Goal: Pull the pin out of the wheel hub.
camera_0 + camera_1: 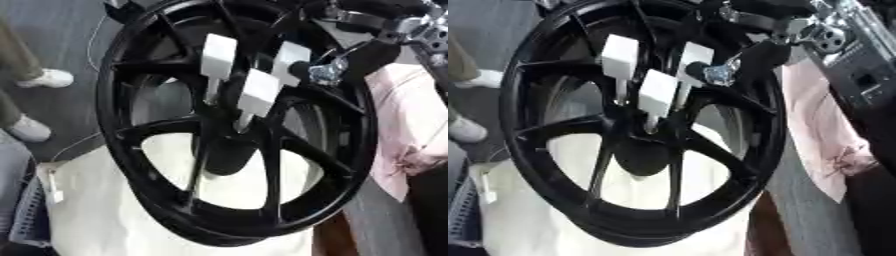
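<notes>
A black spoked wheel hub [114, 100] stands tilted on a white padded surface and fills most of both views. Three white pins with block-shaped heads stick out of its centre: a left pin [219, 55], a lower middle pin [259, 92] and a right pin [289, 56]. My right hand [363, 55] reaches in from the upper right. Its dark fingertips [699, 70] are curled against the head of the right pin, with a silver joint just behind them. The far side of that pin's head is hidden by the fingers. My left hand shows in neither view.
A white cover [105, 210] lies under the wheel. A pink cloth [407, 125] hangs at the right, beside dark equipment [868, 75]. A person's white shoes [48, 77] stand on the grey floor at the far left.
</notes>
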Controlling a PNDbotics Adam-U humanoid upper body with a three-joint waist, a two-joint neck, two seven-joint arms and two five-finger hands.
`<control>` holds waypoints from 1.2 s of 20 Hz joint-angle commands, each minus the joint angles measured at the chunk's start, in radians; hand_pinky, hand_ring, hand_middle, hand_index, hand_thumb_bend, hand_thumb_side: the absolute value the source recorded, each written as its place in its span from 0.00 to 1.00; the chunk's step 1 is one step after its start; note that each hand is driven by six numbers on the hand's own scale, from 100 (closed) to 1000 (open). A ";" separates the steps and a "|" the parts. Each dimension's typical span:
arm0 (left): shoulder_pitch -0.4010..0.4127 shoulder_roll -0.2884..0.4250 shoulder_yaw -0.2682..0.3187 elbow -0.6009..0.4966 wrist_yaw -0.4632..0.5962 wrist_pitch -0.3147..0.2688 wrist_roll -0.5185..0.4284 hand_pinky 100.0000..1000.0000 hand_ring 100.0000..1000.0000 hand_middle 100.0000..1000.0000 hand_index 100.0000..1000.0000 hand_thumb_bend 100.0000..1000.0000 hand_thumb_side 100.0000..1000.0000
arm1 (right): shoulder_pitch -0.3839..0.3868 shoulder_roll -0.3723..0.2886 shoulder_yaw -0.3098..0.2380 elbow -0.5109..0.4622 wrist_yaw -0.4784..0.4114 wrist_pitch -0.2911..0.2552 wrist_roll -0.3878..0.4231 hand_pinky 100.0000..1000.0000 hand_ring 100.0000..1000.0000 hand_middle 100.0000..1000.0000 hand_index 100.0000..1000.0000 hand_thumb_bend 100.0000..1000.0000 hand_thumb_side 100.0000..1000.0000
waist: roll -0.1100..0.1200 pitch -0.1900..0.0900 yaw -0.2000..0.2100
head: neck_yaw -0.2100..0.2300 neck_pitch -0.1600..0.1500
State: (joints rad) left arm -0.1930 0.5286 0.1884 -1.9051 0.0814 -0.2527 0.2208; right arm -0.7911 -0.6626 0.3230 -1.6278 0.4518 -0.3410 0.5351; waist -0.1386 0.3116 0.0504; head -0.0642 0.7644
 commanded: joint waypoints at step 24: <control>-0.016 0.037 0.005 -0.014 -0.005 0.000 -0.001 0.46 0.70 0.62 0.74 0.00 0.66 | -0.006 0.000 -0.023 0.044 0.073 -0.036 -0.019 0.72 0.66 0.45 0.76 0.24 0.72 | 0.007 0.000 0.009 | -0.008 0.006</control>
State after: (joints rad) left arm -0.2010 0.5294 0.1881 -1.9053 0.0783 -0.2523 0.2202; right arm -0.7825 -0.6455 0.3189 -1.5810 0.5179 -0.3765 0.5205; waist -0.1388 0.3276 0.0602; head -0.0690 0.7644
